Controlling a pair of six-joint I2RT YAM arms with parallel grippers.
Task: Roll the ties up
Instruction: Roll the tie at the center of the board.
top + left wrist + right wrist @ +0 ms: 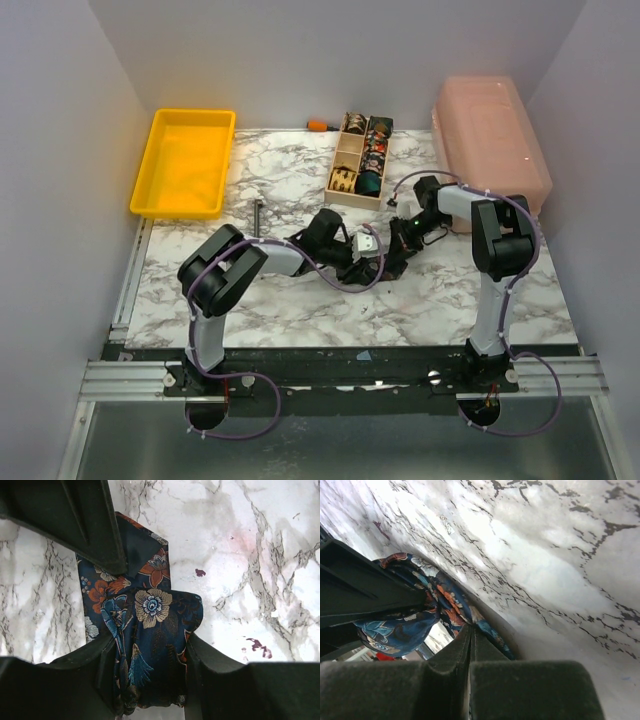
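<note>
A dark blue tie (150, 630) with an orange, cream and teal floral print lies folded over itself on the marble table. My left gripper (150, 680) is shut on the tie, one finger pressed against each side of the fold. In the right wrist view the tie (395, 630) bunches just ahead of my right gripper (471, 628), whose jaws are closed together on a thin edge of it. From above, the left gripper (368, 255) and right gripper (393, 250) meet at the table's middle and hide most of the tie.
A wooden box (349, 148) with compartments at the back centre holds coiled ties (370, 183). A yellow tray (185, 165) stands back left and a pink lidded container (490, 140) back right. A dark T-shaped tool (258, 215) lies left of the grippers.
</note>
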